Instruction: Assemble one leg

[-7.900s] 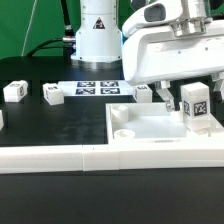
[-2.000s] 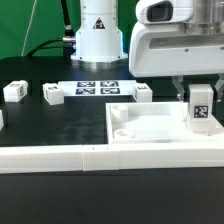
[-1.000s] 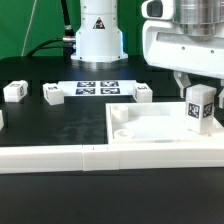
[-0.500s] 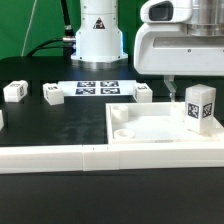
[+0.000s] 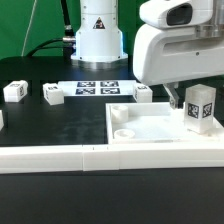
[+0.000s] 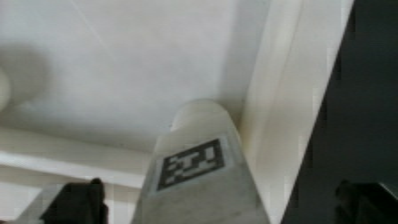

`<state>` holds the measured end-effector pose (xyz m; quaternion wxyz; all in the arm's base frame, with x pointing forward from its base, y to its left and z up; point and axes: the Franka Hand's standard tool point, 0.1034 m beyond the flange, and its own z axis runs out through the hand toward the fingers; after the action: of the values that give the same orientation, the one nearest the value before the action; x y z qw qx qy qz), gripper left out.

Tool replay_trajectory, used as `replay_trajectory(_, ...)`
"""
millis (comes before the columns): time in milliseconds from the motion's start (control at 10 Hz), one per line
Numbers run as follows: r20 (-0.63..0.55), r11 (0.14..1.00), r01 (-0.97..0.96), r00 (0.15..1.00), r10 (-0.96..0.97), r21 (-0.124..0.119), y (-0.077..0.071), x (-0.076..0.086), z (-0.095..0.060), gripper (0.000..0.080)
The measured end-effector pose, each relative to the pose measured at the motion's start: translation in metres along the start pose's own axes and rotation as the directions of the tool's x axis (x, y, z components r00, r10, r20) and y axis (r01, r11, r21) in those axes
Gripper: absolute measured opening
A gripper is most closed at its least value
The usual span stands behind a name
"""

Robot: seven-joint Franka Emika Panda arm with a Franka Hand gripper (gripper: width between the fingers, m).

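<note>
The leg [image 5: 199,108], a small white post with a black-and-white tag, stands upright on the near right corner of the large white panel [image 5: 150,128]. My gripper [image 5: 186,96] hangs just above and behind it, jaws open on either side of the leg and not touching it. In the wrist view the leg [image 6: 199,170] rises between my dark fingertips [image 6: 80,205], with a gap on each side, above the panel [image 6: 107,70].
Four more legs lie on the black table: three on the exterior view's left [image 5: 14,90] [image 5: 52,94] and one by the panel's far edge [image 5: 144,93]. The marker board [image 5: 97,88] lies in front of the robot base [image 5: 98,30]. A white rail [image 5: 60,158] runs along the front.
My gripper held the leg tilted over the panel's corner several seconds ago. It has let go and opened; the leg now stands upright alone on the panel.
</note>
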<state>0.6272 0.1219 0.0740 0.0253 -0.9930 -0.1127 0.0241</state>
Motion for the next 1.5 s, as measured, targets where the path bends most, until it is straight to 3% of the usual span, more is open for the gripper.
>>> replay_trajectory(200, 0.000, 0.997, 0.075, 0.997, -0.075, -0.001, 0.0006, -0.0001, 0.0002, 0.0649)
replay_trajectory(400, 0.000, 0.997, 0.075, 0.997, -0.075, -0.001, 0.0006, -0.0002, 0.0003, 0.0411)
replay_trajectory(500, 0.000, 0.998, 0.056, 0.998, -0.056, 0.000, 0.0005, -0.0002, 0.0004, 0.0411)
replay_trajectory(600, 0.001, 1.000, 0.031, 1.000, -0.031, 0.000, 0.0011, -0.0003, 0.0006, 0.0291)
replay_trajectory(800, 0.001, 0.999, -0.052, 0.999, 0.052, 0.016, 0.0027, -0.0006, 0.0006, 0.0291)
replay_trajectory(900, 0.005, 0.975, -0.220, 0.976, 0.219, 0.022, 0.0005, -0.0007, 0.0010, 0.0291)
replay_trajectory(1200, 0.000, 0.816, -0.578, 0.816, 0.578, 0.029, -0.0013, 0.0005, 0.0017, 0.0291)
replay_trajectory(1300, -0.001, 0.677, -0.735, 0.677, 0.736, 0.038, -0.0017, 0.0008, 0.0021, 0.0291)
replay_trajectory(1500, 0.003, 0.525, -0.850, 0.525, 0.851, 0.035, -0.0035, 0.0009, 0.0019, 0.0291)
